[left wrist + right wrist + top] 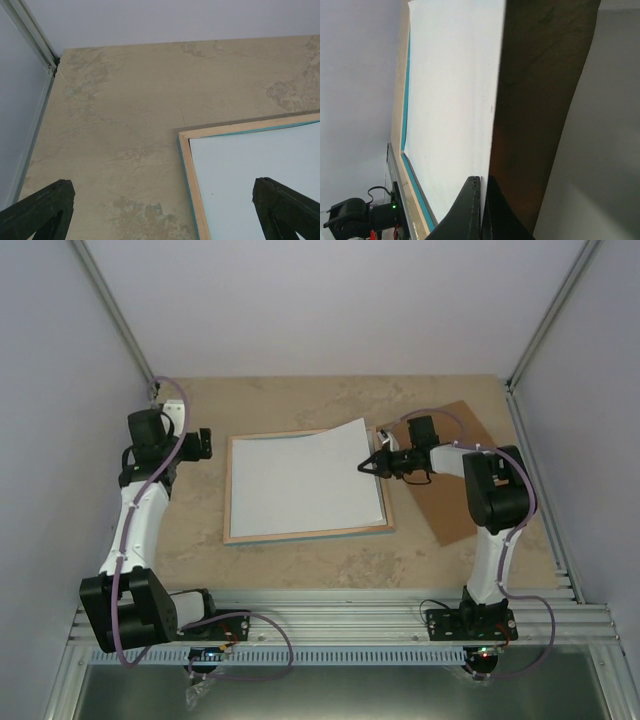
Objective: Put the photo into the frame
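1. Slippage was judged the main risk. The photo (305, 480), taken to be the white sheet since no print side was shown, was pinched only about midway along its raised right edge by the right gripper (368, 465). The fingers were pressed together on the thin edge, so a quick pull could have freed it.
2. Creasing was also possible: the sheet was bowed upward at that edge while the rest lay flat over the frame (228, 490). A downward push could have folded the paper instead of seating it.
3. Misalignment was a concern — the lifted edge was held clear of the far-right rail. If released carelessly, that edge could have landed on the pale wooden rim rather than inside the recess.
4. Frame shift could have been caused by dragging. The frame lay back-up in the middle of the table (300, 400) and was held by nothing — the left gripper (203, 445) was spread wide just beside the far-left corner, touching nothing.
5. Contact with the brown backing panel (455, 515) under the right arm could not be ruled out if the wrist were lowered.
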Motion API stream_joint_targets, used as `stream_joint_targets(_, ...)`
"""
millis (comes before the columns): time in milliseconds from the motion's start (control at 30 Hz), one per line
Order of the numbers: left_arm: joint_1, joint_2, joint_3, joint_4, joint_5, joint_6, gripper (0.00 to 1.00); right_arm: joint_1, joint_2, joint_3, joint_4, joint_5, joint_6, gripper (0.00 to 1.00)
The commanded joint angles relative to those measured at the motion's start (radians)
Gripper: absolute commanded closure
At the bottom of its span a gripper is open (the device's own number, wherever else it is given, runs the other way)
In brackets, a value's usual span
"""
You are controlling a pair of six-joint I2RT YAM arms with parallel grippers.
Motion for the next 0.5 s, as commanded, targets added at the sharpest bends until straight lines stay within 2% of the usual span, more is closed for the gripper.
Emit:
stream_joint_targets(0,-0.010,0.002,-0.016,0.023,-0.017,0.017,0.01,0.012,0.033,0.045,-0.038,0.017,-0.034,0.97)
stream_joint_targets(267,-0.011,0.006,-0.013,0.025,-0.042,0.029,0.01,0.012,-0.024,0.081,-0.170,0.049,-0.113,0.59)
stream_joint_targets(300,-0.012,0.007,-0.013,0.026,-0.045,0.032,0.01,0.011,-0.038,0.088,-0.190,0.062,-0.137,0.53)
stream_joint_targets(367,-0.011,0.010,-0.011,0.022,-0.052,0.039,0.01,0.008,-0.070,0.099,-0.234,0.099,-0.181,0.32)
stream_joint_targets(467,-0.013,0.018,-0.007,0.015,-0.072,0.050,0.01,-0.008,-0.096,0.130,-0.315,0.144,-0.266,0.20)
